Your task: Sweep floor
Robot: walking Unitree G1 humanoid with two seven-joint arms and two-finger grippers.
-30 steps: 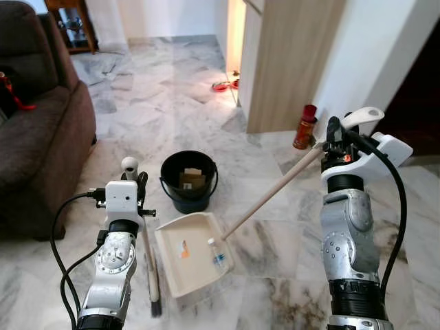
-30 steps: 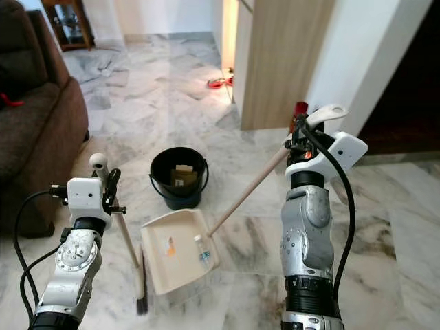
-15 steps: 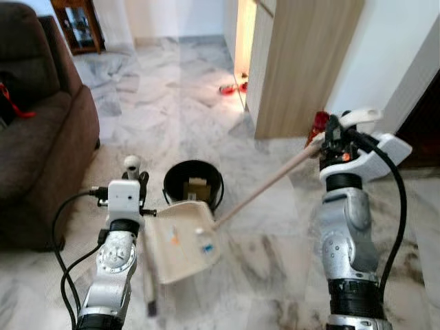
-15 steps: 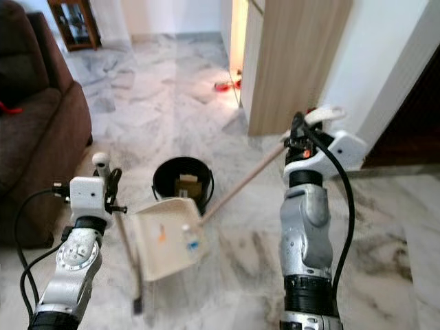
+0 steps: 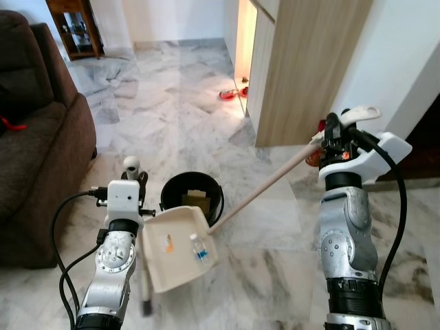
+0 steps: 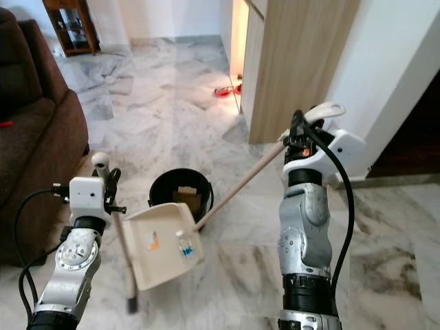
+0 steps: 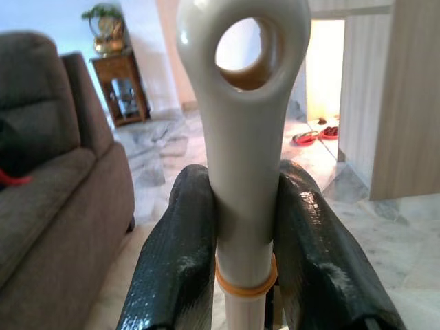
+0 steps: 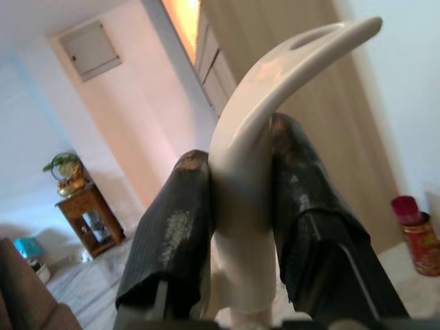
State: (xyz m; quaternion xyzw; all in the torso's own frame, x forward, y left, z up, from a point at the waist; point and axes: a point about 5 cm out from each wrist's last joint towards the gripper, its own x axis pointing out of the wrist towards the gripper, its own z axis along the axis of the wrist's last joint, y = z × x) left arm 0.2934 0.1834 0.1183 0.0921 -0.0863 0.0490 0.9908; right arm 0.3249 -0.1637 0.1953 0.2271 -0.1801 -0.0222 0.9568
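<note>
My left gripper (image 5: pixel 135 181) is shut on the cream broom handle (image 5: pixel 130 164), whose top has a round hole (image 7: pixel 242 48); the black fingers (image 7: pixel 175 261) press it from both sides. The broom's stick runs down to the floor (image 5: pixel 146 302). My right gripper (image 5: pixel 335 135) is shut on the curved white grip (image 8: pixel 254 130) of the dustpan's long wooden handle (image 5: pixel 265 185). The cream dustpan (image 5: pixel 159 265) hangs tilted, its far edge at the rim of the black bucket (image 5: pixel 192 196). A small clear bottle (image 5: pixel 199 249) and an orange scrap (image 5: pixel 167 240) lie in the pan.
A brown sofa (image 5: pixel 34 158) stands at the left. A wooden cabinet (image 5: pixel 309 62) and white wall are at the right, with a red can (image 5: pixel 316 141) at their foot. Red items (image 5: pixel 230 93) lie by the lit doorway. Marble floor stretches ahead.
The dustpan has swung left toward the bucket, now tilted at its rim. The view has shifted as I moved. Both grips are unchanged.
</note>
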